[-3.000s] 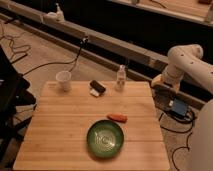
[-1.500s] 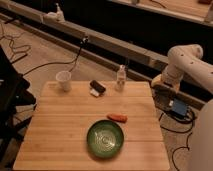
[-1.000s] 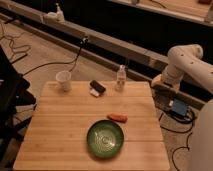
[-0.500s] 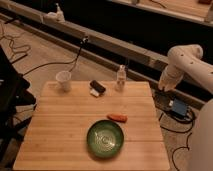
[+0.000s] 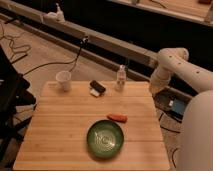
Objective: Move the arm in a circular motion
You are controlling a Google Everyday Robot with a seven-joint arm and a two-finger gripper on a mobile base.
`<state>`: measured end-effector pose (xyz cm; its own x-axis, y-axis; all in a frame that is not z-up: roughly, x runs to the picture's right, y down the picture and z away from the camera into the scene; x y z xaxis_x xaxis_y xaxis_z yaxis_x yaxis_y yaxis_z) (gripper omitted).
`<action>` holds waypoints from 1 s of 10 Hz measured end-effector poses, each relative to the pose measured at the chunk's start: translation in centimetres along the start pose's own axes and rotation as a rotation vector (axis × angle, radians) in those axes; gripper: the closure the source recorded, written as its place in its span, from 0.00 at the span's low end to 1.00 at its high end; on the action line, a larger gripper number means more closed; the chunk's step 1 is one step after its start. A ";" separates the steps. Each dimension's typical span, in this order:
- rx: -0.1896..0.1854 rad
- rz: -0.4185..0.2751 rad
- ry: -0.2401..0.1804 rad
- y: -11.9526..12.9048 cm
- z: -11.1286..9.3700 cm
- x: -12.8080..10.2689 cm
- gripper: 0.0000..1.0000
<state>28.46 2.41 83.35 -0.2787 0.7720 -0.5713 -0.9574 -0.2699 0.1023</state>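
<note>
Camera view: the arm [image 5: 172,60], white with thick rounded segments, stands at the right of the scene. Its bulbous joint is raised beyond the far right corner of the surface [image 5: 60,130], and one segment slopes down from it toward that corner. The pincer [image 5: 156,90] sits at the segment's lower end, just off the right edge; it is shut, but whether it is holding anything thin cannot be told. On the surface, a small clear bottle [image 5: 120,77] stands nearest the arm at the far edge. A black-and-white object [image 5: 96,88] lies left of it, and a white cup [image 5: 63,80] stands further left. An orange item [image 5: 118,117] lies mid-surface, just beside the far rim of a green bowl [image 5: 105,138].
</note>
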 end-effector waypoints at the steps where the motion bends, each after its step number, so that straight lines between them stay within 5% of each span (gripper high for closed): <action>1: -0.017 -0.028 0.017 1.5 0.5 0.5 1.00; 7: -0.117 -0.350 0.089 12.6 0.5 7.8 1.00; 10: -0.135 -0.516 0.123 14.3 -0.4 13.4 1.00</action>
<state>11.03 8.68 76.85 0.2436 0.7530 -0.6113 -0.9471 0.0489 -0.3171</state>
